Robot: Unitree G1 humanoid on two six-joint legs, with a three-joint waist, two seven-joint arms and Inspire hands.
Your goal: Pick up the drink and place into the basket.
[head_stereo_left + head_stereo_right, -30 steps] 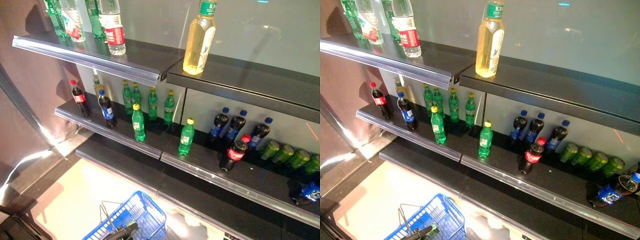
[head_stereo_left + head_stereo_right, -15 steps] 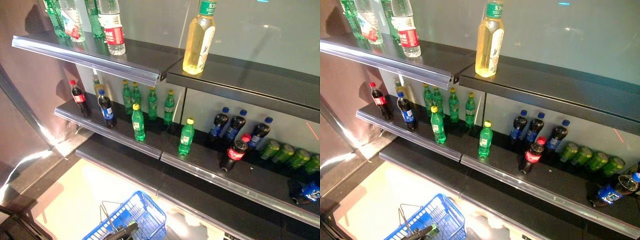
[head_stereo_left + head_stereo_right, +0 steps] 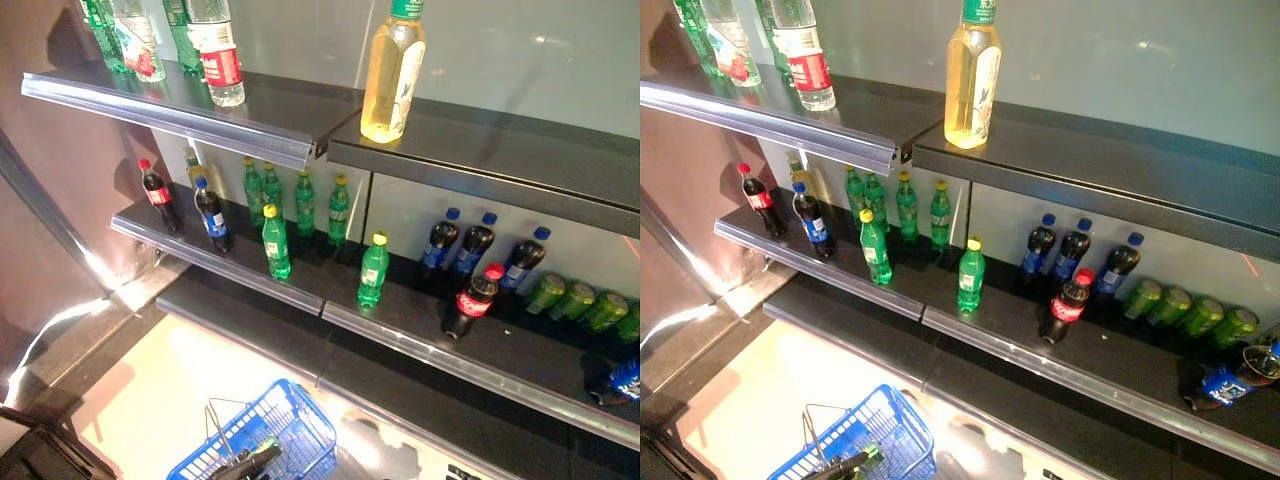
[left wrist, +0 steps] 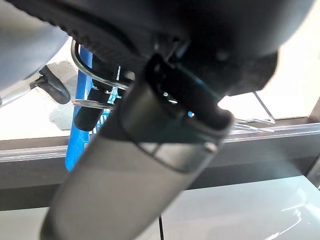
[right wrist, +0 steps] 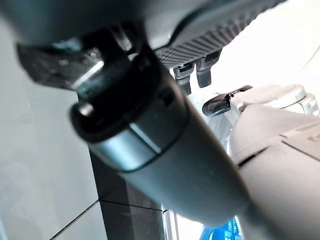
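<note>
My left hand curls round the wire handle of the blue plastic basket; my right hand's fingers are spread open.

Your left hand shows a smooth dark-grey thumb, rounded like a tube, under a black ribbed housing. Your right hand matches it, with what looks like a small screw near the thumb's base.
</note>
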